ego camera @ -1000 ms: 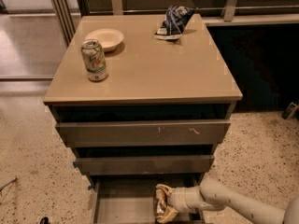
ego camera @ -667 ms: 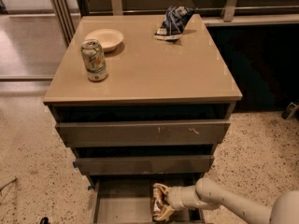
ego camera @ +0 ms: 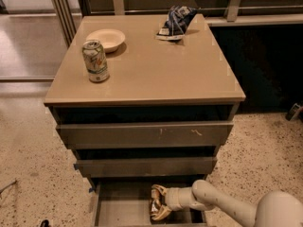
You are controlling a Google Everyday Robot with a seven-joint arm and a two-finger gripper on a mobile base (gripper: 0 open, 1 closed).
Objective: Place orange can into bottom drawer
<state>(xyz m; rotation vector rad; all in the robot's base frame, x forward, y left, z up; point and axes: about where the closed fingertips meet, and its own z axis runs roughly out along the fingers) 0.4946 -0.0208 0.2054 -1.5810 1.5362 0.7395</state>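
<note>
The bottom drawer [ego camera: 120, 207] is pulled open at the foot of the grey-brown cabinet and shows a plain grey inside. My gripper [ego camera: 158, 204] reaches in from the right, low inside the drawer's right half. It is shut on the orange can [ego camera: 155, 207], whose orange-brown and dark label shows between the fingers. The can is low in the drawer; whether it rests on the drawer floor is not visible.
On the cabinet top [ego camera: 156, 74] stand a pale green-and-white can [ego camera: 95, 61] at the left, a cream bowl [ego camera: 106, 39] behind it, and a dark blue chip bag [ego camera: 175, 21] at the back. The two upper drawers [ego camera: 144, 134] are slightly open. Speckled floor surrounds the cabinet.
My gripper with the can has shifted slightly left and lower inside the bottom drawer. Nothing on the cabinet top has moved.
</note>
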